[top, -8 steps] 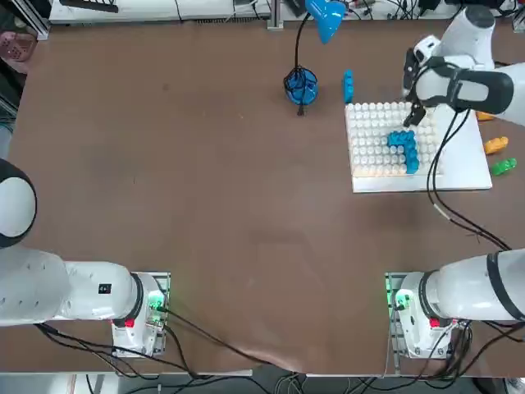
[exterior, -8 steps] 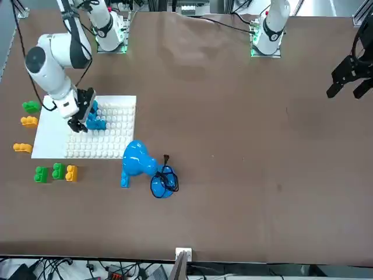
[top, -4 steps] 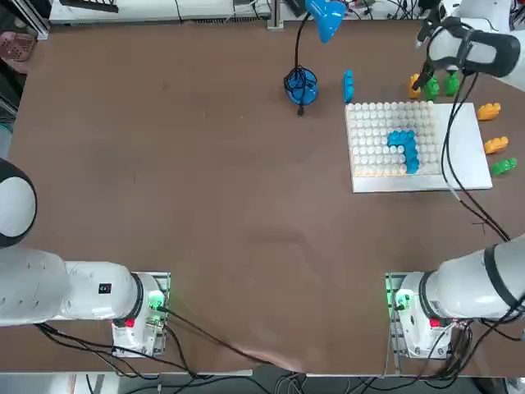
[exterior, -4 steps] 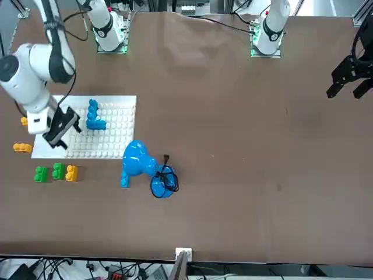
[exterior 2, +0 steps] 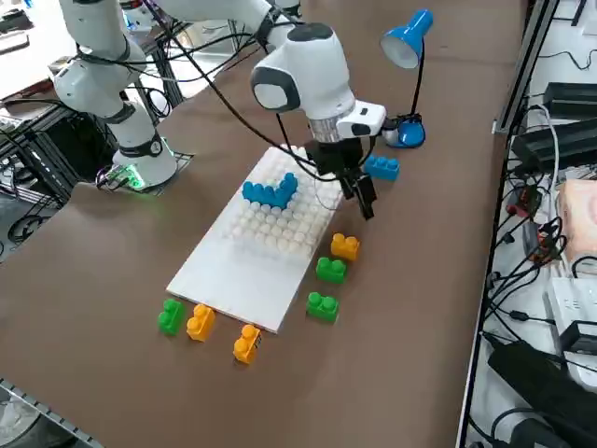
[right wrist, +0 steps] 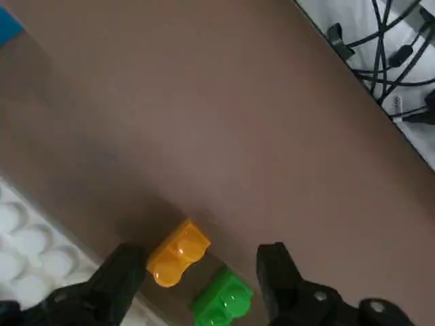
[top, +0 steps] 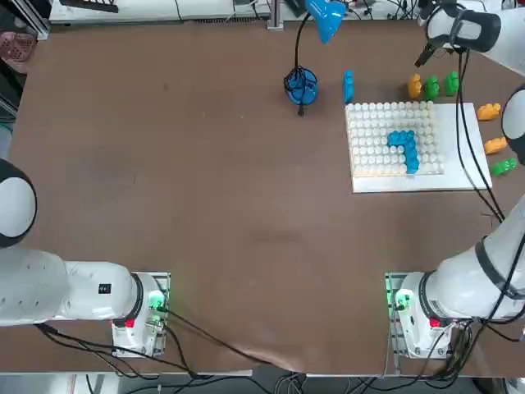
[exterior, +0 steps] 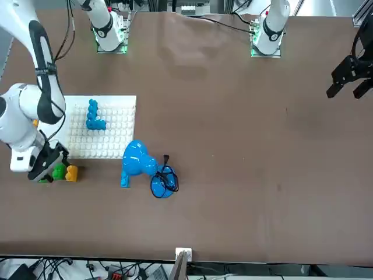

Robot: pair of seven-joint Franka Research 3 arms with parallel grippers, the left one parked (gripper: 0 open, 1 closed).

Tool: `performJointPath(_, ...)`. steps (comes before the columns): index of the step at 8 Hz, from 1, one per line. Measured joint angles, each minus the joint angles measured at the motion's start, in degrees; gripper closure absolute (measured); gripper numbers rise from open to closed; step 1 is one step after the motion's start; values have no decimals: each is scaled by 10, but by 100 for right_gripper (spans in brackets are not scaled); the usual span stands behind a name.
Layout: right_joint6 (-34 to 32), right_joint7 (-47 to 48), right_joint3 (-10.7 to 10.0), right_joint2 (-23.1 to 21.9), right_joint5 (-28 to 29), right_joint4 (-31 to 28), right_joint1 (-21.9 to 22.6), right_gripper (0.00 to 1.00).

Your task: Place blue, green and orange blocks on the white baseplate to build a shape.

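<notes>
With a blue angled shape (top: pixel 408 149) on the white baseplate (top: pixel 465 176), the orange (top: pixel 489 112) and green blocks (top: pixel 503 167) remain on the worktop (top: pixel 246 230), twelve to four o'clock from overhead, the right gripper (right wrist: pixel 202 251) wide and empty.

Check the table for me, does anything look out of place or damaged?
Nothing looks damaged. The blue lamp is a bit odd beside the building bricks, its cord bunched over its base.
</notes>
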Motion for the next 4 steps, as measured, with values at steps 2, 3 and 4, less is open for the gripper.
performJointPath(2, -12, 127, -3, 29, 18, 25, -5, 0)
performJointPath(3, -22, 232, -3, 40, 19, 29, -5, 0)
performJointPath(4, -28, 332, -3, 49, 18, 31, -2, 0)
